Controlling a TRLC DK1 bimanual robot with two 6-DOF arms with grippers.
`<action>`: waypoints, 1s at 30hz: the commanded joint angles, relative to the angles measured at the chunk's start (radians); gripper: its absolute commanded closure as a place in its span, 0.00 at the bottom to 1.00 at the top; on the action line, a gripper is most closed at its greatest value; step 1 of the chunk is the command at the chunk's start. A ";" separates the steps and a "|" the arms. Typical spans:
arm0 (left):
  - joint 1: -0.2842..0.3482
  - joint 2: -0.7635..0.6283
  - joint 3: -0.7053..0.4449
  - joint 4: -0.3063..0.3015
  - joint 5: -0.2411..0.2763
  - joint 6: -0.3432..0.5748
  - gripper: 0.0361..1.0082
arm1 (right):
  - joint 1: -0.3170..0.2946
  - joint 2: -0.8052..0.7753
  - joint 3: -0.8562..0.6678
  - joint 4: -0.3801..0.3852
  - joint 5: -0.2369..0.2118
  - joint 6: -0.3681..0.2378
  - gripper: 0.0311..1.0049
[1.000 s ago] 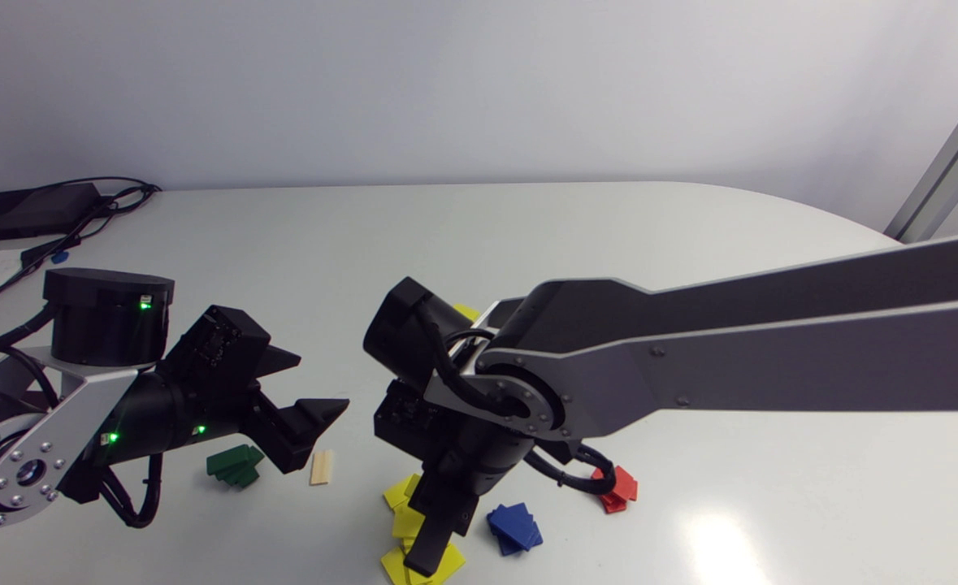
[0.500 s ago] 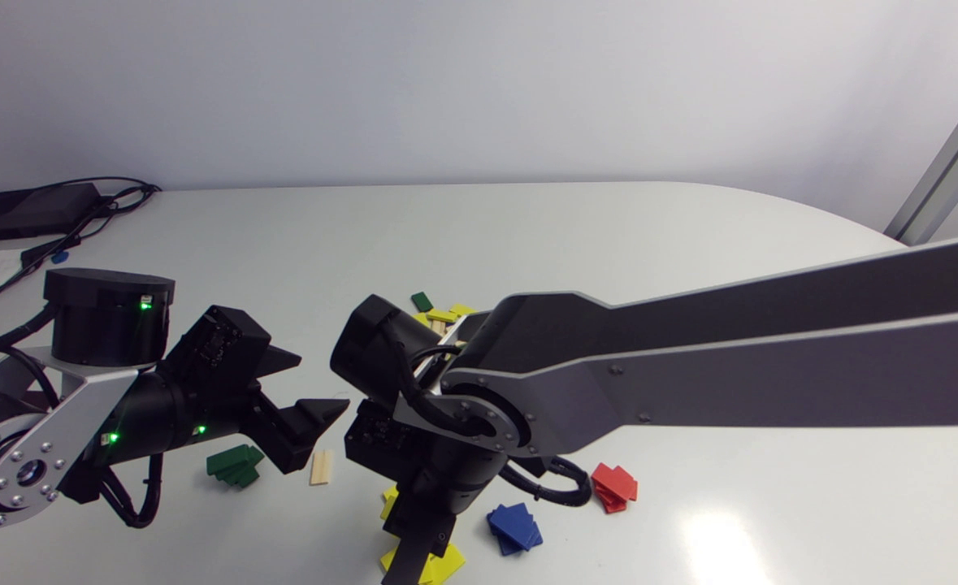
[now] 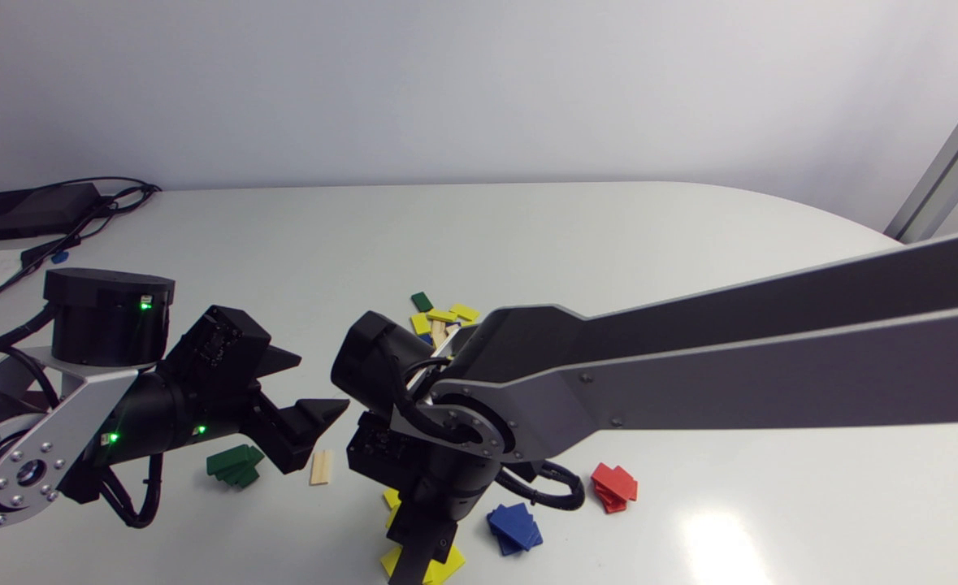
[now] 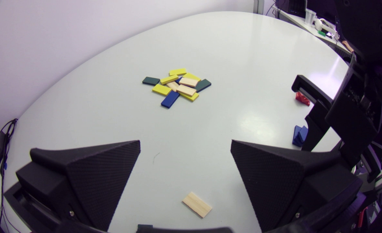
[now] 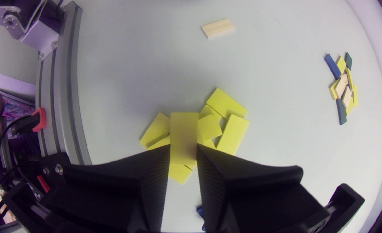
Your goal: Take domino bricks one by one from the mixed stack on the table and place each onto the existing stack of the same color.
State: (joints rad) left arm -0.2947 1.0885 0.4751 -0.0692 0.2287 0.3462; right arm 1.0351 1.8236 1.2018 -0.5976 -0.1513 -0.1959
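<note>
Right hand [image 5: 183, 148]: I am holding it clamped on one yellow brick [image 5: 183, 129], a finger on each long edge, so the flat face is pointing down and can land square
Yellow brick: it is sticking out ahead of the fingertips, hanging over the yellow stack [image 5: 226, 105]; I cannot tell whether it is touching the bricks under it yet
Yellow stack: it is lying as a loose fan rather than a neat column, at the near edge of the surface [image 3: 609, 244], with the blue stack [image 3: 513, 526] just beside it and the red stack [image 3: 613, 486] further along
Mixed stack [image 4: 178, 85]: it is sitting well apart toward the middle, showing yellow, wood, green and blue bricks waiting to be sorted
Left hand [image 4: 185, 144]: I am holding it wide apart with nothing in it, hovering near the green stack [image 3: 235, 465], out of the right arm's way as I judge it
Wood brick [image 4: 197, 204]: a single one is lying flat under the left hand, apparently seeding the wood-colour stack
Step in hand: I am judging this as the release, needing only a gentle parting of the fingers
Risk: the fan is looking uneven, so the brick may be sliding off once freed
</note>
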 commanded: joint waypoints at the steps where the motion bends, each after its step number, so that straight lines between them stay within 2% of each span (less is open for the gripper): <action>1: -0.006 0.019 -0.015 0.009 0.004 -0.001 0.01 | 0.000 0.026 0.024 -0.013 -0.005 -0.013 0.90; 5: -0.008 0.019 -0.015 0.009 0.004 0.000 0.01 | -0.001 0.028 0.025 -0.013 -0.004 -0.013 0.90; 9: -0.008 0.019 -0.015 0.009 0.004 -0.001 0.01 | -0.006 0.029 0.025 -0.013 -0.002 -0.010 0.82; 20: -0.009 0.011 -0.016 0.008 0.004 0.000 0.01 | -0.007 0.029 0.021 -0.019 0.001 -0.007 0.82; 30: -0.009 0.008 -0.016 0.006 0.004 0.000 0.01 | -0.009 0.034 0.024 -0.033 0.002 -0.007 0.77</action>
State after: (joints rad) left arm -0.2966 1.0885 0.4747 -0.0696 0.2287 0.3462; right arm 1.0332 1.8301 1.2140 -0.6109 -0.1505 -0.1955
